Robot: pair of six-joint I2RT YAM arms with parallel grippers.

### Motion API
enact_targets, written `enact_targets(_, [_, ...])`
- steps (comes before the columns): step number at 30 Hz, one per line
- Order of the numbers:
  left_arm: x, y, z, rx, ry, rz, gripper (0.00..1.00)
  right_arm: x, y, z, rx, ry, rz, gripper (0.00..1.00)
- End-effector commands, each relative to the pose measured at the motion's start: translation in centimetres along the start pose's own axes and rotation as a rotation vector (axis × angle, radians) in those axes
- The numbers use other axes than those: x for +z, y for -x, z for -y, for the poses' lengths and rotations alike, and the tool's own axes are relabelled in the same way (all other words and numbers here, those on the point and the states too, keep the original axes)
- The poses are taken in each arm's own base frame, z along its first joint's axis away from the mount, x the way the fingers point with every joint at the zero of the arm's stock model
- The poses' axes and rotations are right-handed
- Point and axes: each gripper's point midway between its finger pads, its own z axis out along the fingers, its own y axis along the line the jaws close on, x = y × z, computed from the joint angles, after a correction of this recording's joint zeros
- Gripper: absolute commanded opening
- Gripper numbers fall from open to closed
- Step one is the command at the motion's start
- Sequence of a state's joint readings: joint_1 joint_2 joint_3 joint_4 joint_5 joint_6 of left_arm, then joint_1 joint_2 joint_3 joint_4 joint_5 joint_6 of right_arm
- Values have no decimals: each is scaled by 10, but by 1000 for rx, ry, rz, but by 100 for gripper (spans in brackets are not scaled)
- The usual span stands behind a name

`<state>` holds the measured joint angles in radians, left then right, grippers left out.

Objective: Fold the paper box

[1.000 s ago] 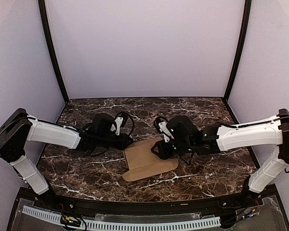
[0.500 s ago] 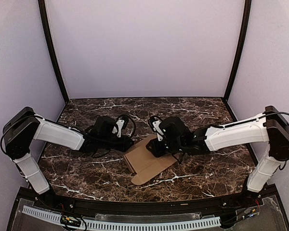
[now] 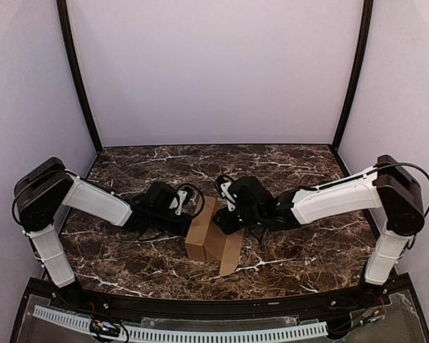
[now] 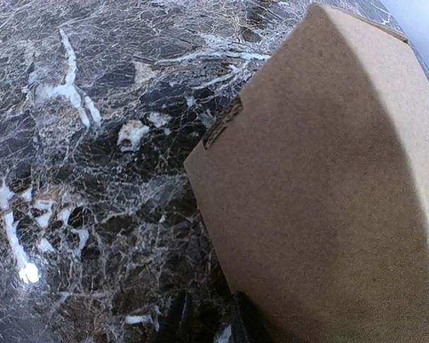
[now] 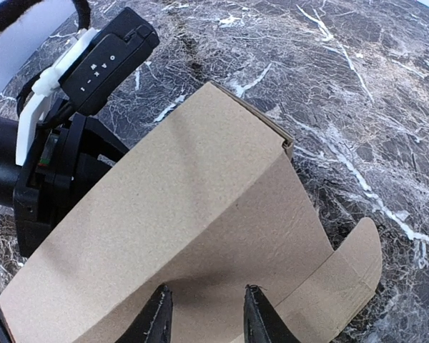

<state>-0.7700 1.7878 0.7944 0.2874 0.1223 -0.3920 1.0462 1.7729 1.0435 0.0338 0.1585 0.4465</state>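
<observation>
My left end effector (image 4: 211, 325) was mostly cut off, and I could not tell its spread. The box (image 3: 213, 239) stood mid-worktop (image 3: 293, 257) between it and my right end effector (image 5: 204, 321), whose fingers were parted narrowly against a panel.

One paper box (image 3: 211, 240); two arms (image 3: 93, 202) (image 3: 329, 202); one table (image 3: 307, 266).

plain brown paper box (image 3: 213, 239) (dark white-veined marble table (image 3: 307, 264))

The box (image 3: 204, 240) stands on the table (image 3: 307, 266) between my grippers: left gripper (image 3: 189, 226) just left of it, right gripper (image 3: 223, 223) at its right
</observation>
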Motion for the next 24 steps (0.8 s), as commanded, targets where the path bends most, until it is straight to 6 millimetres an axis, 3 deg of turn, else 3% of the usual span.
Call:
enact_targets(1, [-7, -28, -17, 2, 76, -93, 20, 4, -21, 11, -13, -37, -66, 34])
enact_targets(4, [-20, -18, -21, 13, 126, -75, 21, -2, -17, 11, -11, -40, -51, 34])
enact_targets(10, [-63, 12, -26, 44, 222, 8, 26, -12, -16, 14, -6, -44, -37, 34])
enact_targets(14, [-89, 31, -7, 41, 160, 67, 30, -16, -17, 15, -2, -40, -34, 35])
enact_targets(19, [-98, 38, 22, 19, 10, 70, 33, -18, -17, 13, -1, -30, -31, 36])
enact_targets(24, [-93, 33, 43, -16, -110, 33, 33, -17, -19, 12, 1, -24, -36, 36])
